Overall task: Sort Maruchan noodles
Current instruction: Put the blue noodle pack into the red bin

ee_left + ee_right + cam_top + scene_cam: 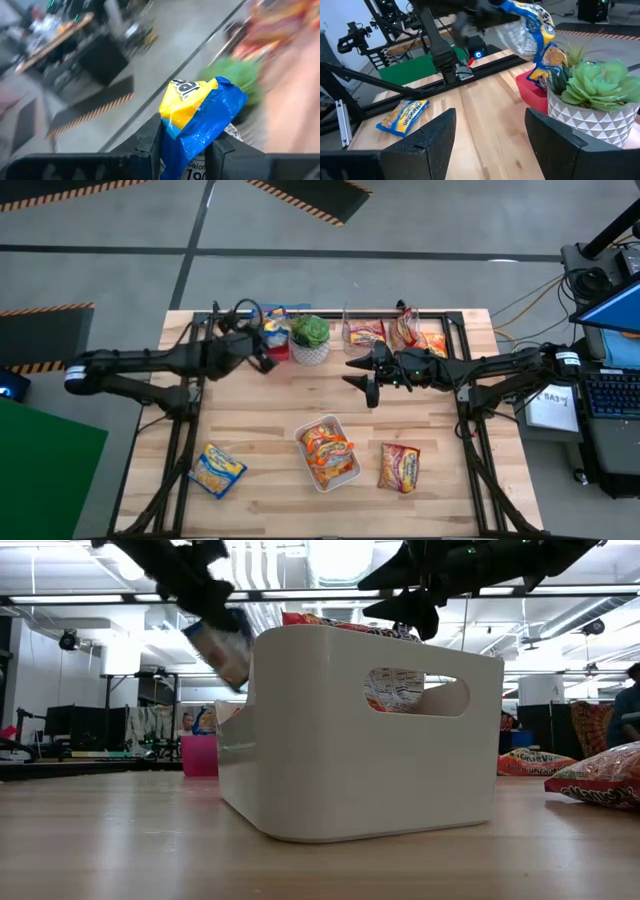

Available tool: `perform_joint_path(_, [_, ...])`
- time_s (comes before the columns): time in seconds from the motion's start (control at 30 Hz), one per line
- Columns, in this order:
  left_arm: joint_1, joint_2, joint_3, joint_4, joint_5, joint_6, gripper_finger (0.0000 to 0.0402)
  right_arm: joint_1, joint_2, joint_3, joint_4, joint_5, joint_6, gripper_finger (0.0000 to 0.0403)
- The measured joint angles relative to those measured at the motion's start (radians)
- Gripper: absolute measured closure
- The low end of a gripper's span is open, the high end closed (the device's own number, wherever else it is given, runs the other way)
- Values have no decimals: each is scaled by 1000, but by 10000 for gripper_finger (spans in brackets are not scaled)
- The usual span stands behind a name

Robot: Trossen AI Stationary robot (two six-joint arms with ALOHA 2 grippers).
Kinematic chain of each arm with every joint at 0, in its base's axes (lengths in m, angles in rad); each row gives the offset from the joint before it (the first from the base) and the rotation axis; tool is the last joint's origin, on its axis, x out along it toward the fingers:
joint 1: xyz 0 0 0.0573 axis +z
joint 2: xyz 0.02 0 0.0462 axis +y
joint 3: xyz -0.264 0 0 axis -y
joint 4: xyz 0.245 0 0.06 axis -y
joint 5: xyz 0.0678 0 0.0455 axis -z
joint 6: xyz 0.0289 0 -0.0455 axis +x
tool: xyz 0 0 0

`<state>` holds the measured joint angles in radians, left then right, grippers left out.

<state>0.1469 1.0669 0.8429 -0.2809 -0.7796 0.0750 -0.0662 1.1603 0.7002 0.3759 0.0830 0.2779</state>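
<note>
My left gripper [268, 352] is shut on a yellow noodle packet with blue edges [200, 112] and holds it in the air just above a red bin [532, 87]. That bin, beside the green potted plant [310, 337], has more blue-edged packets [547, 65] in it. My right gripper [358, 372] hovers open over the middle of the table, right of the plant. A white bin [345, 476] near the front holds orange-edged packets [326, 448]. One blue-edged packet [218, 470] and one red-edged packet [400, 467] lie flat on the table. My left gripper pinches the blue-edged packet between its two fingers [150, 142], at one end of the packet [186, 150]. The other end sticks out past the fingertips. In the low view the packet [222, 648] hangs slanting below the gripper, lifted clear of the table and the bin.
A clear container [349, 332] at the far edge holds red-edged packets [400, 332]. The plant in its white pot stands between it and the red bin. The black frame rail [430, 313] runs along the far edge. Bare wood [270, 405] lies between the grippers and the white bin.
</note>
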Motion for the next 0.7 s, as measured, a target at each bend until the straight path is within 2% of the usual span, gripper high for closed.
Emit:
perform_joint_path(0.2, [147,21,-6,-77,18,-85,327,0,4,0,2,0,2,177])
perform_joint_path(0.37, [278,72,-10,-77,231,-96,327,0,6,-1,-1,0,14,177])
perform_joint_path(0.53, [353,140,-10,-102,316,-43,327,0,6,-1,-1,-1,27,177])
perform_joint_path(0.7, [359,206,-10,-115,382,68,327,3,16,-1,-1,-1,29,177])
